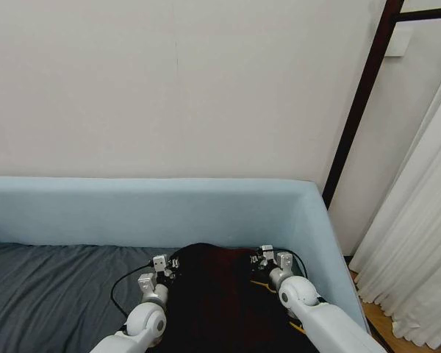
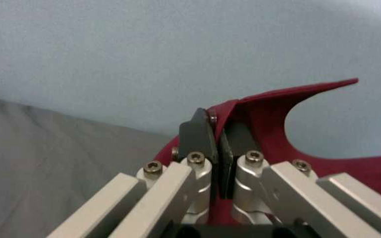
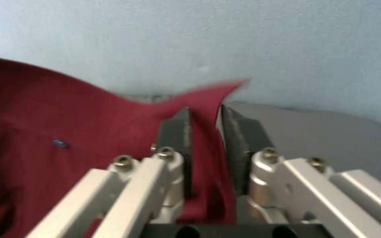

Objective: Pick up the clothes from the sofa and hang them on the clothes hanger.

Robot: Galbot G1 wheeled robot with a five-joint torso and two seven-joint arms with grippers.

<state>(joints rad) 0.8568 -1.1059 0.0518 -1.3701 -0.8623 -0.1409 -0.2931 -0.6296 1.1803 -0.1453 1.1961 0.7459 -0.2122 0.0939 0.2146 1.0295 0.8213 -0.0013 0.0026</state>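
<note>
Left arm: I see it come up from the bottom edge of the head view, forearm angled forward, wrist pointing at the sofa backrest (image 1: pixel 132 213).
Left gripper (image 1: pixel 164 269): low over the grey seat (image 1: pixel 44 287), at the left edge of the red garment (image 1: pixel 213 294).
Left fingers (image 2: pixel 197 136): in the left wrist view the 2 dark pads are pressed together on a fold of the red cloth, with no gap that I can make out.
Right arm: it enters from the lower right of the head view, white forearm slanting in and forward, roughly level with the left.
Right gripper (image 1: pixel 270 259): at the garment's right edge, close to the sofa's end wall (image 1: pixel 316 228).
Right fingers (image 3: pixel 176 134): in the right wrist view a flap of red cloth stands up between the 2 pads and they are opening around it.
Garment: on the sofa seat near the backrest, spread between the 2 grippers and held at the top left corner; I see dark red fabric with a curved cut edge in the left wrist view.
Rack: 1 dark pole (image 1: pixel 360 95) leans up the wall (image 1: pixel 169 88) beyond the sofa's right end, well apart from the garment.
Curtain (image 1: pixel 419 257): white, hanging at the far right beside the pole.
</note>
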